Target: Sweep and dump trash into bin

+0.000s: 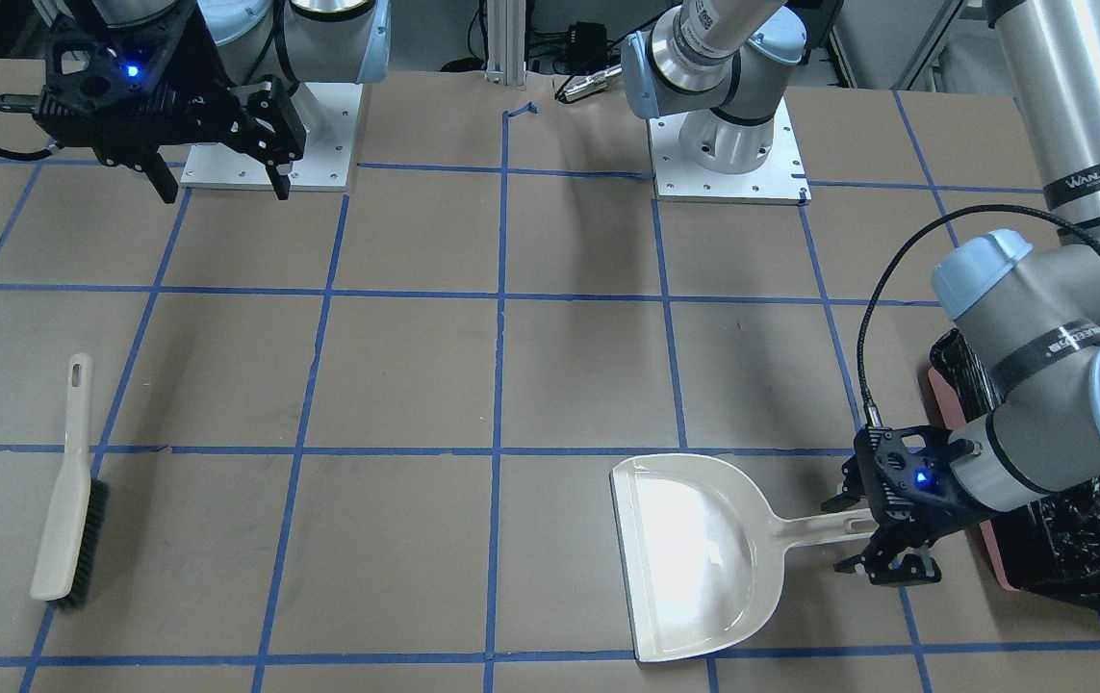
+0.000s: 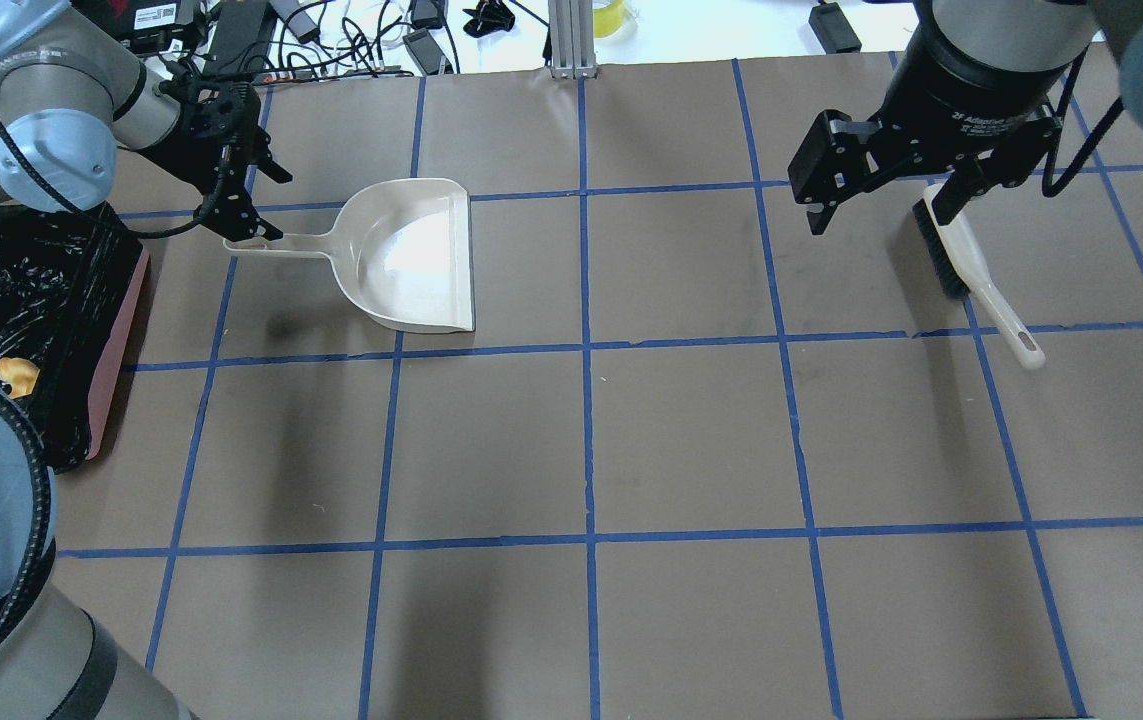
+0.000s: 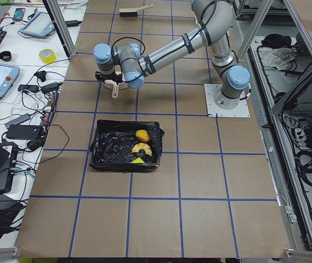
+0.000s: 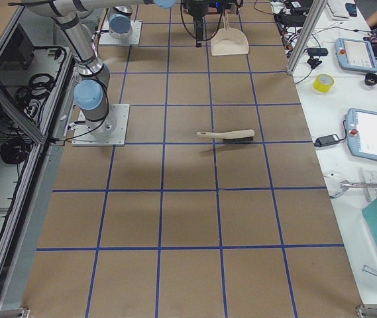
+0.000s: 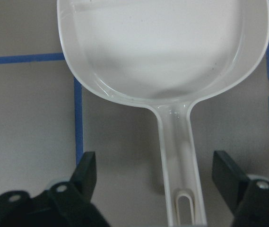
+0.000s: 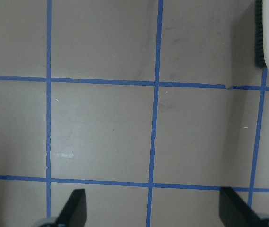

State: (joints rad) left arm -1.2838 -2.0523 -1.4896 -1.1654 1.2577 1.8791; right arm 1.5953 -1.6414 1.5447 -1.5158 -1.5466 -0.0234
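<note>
The bin (image 3: 105,147) is pink with a black bag and sits at the table's left end; it also shows in the overhead view (image 2: 121,335). The trash lies inside it: a yellow-orange lump (image 3: 142,135), a croissant-shaped piece (image 3: 141,149) and a yellow-and-green sponge (image 3: 137,160). My left gripper (image 1: 886,553) is open, low over the table, its fingers (image 5: 88,171) above the empty beige dustpan's handle (image 5: 177,156) without touching it. My right gripper (image 2: 876,215) is open and empty, raised above the table near the brush (image 2: 961,255).
The dustpan (image 2: 411,255) lies flat on the table beside the bin, mouth pointing away from it. The beige hand brush (image 1: 68,491) with black bristles lies on the table on my right side. Blue tape lines grid the brown tabletop (image 2: 591,440).
</note>
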